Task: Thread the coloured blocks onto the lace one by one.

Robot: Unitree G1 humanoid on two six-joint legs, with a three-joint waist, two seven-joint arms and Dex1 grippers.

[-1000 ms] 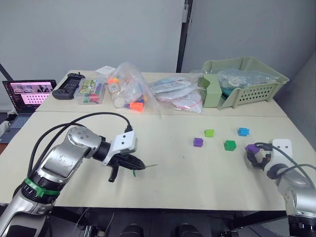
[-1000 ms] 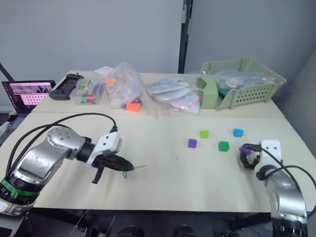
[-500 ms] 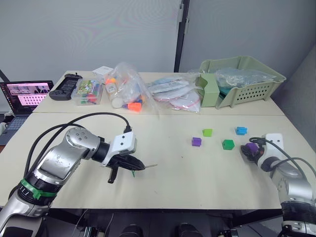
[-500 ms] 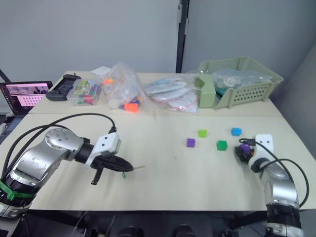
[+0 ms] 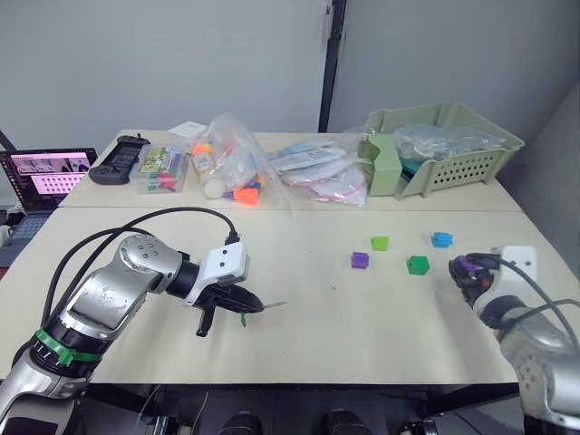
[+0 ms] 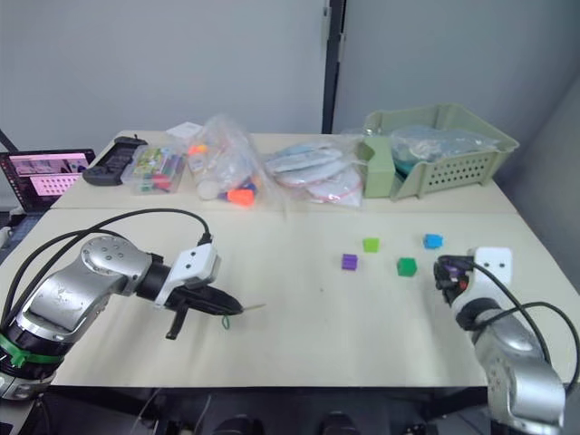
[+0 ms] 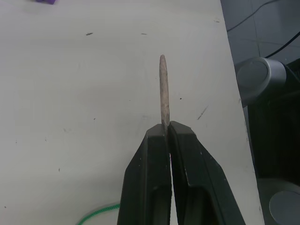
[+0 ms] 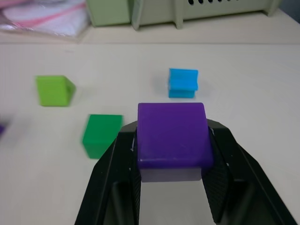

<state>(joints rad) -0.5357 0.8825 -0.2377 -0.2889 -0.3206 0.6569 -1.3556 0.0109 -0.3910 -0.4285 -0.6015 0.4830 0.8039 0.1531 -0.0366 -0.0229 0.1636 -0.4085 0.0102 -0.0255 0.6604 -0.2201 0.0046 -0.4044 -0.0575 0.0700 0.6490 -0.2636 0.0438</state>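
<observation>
We see the lace [image 7: 163, 89] only in part: its green cord [image 7: 96, 218] runs off the left wrist picture's edge, and the stretch gripped by the left pincer [image 7: 167, 129] lies hidden between the fingers. A purple block [image 7: 45, 1] is cut off there. The same block is a blurred sliver [image 8: 1, 129] at the right wrist picture's edge.

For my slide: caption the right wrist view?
Right end effector gripping a purple block above the table.
</observation>
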